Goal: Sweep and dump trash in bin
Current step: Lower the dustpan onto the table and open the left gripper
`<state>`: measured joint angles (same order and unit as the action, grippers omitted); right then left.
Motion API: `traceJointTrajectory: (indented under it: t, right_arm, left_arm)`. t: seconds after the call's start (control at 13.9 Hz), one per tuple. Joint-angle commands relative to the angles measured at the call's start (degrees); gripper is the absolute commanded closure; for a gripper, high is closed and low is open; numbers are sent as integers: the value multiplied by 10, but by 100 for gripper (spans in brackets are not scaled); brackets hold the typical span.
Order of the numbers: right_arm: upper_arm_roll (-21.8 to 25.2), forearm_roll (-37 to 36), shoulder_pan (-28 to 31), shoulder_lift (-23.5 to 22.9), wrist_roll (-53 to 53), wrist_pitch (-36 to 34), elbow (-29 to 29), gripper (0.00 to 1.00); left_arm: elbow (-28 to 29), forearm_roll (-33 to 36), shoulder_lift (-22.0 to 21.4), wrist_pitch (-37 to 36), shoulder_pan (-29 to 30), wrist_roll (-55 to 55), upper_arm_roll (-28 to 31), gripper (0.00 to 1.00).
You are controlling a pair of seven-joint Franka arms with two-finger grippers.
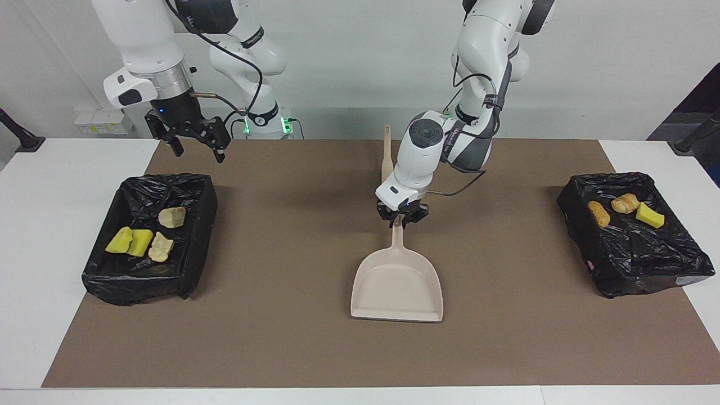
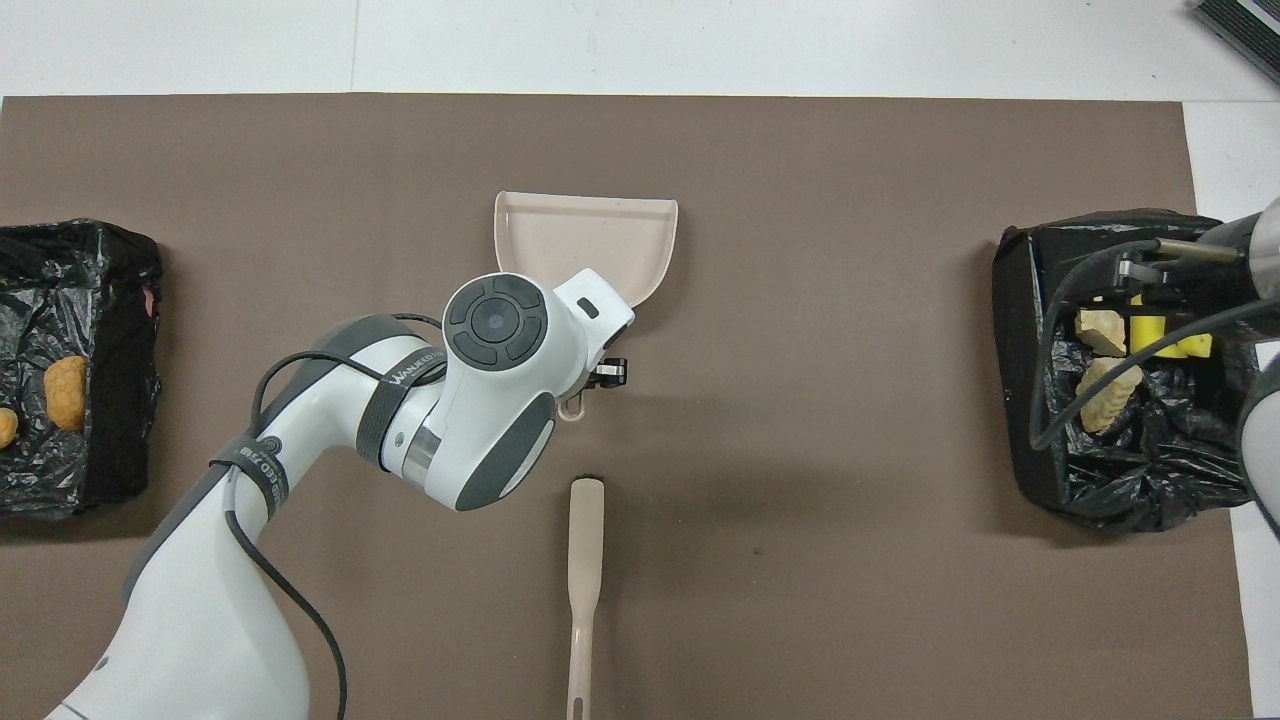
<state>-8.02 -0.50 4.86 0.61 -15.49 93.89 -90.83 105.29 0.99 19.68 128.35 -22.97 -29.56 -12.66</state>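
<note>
The left gripper sits at the handle end of the beige dustpan, which lies flat mid-mat; whether its fingers are pinching the handle or have let go cannot be told. The right gripper, jaws spread, waits above the mat near the bin at its end. All the trash appears binned — four scraps there, three in the other bin. A clean finish likely means freeing the handle fully before lifting straight up. The dustpan's long axis runs from the robots outward — mouth pointing away from them — and the brush, nearer the robots, lies along the same line.
</note>
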Motion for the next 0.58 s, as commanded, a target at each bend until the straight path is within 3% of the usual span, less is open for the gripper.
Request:
traceJointTrajectory:
  t: [0.0,0.51]
  right_arm:
    - [-8,2,9,-7,16,-12,15,0]
    - [-8,2,9,-6,16,-11,15,0]
  left_arm:
    - [9,-8,-14,1,-1,-9,9,0]
    - [-8,-2,-67,-48,92,21,15,0]
